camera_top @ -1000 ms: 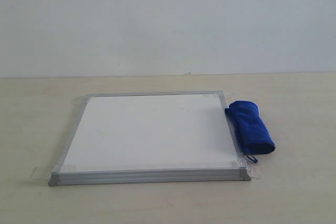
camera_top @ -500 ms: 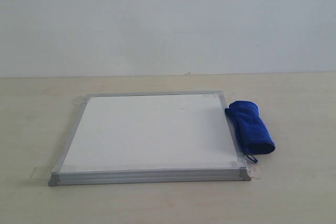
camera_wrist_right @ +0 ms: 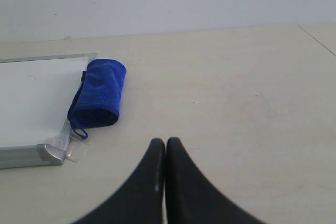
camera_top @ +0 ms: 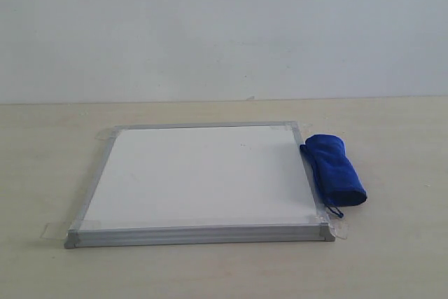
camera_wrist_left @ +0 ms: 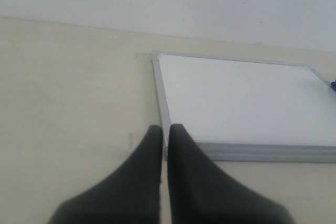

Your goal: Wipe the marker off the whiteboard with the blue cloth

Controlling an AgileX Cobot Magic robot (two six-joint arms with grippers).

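Observation:
The whiteboard lies flat on the table, silver-framed, with tape tabs at its corners. Its surface looks plain white; no red marker line shows in any view. The blue cloth lies rolled against the board's right edge, its loop string trailing toward the front corner. In the left wrist view my left gripper is shut and empty, just short of the board's near corner. The right wrist view has my right gripper shut and empty over bare table, apart from the cloth and the board. Neither gripper appears in the exterior view.
The pale wooden table runs back to a white wall. A clear tape tab sticks out at the board's corner near the cloth's string.

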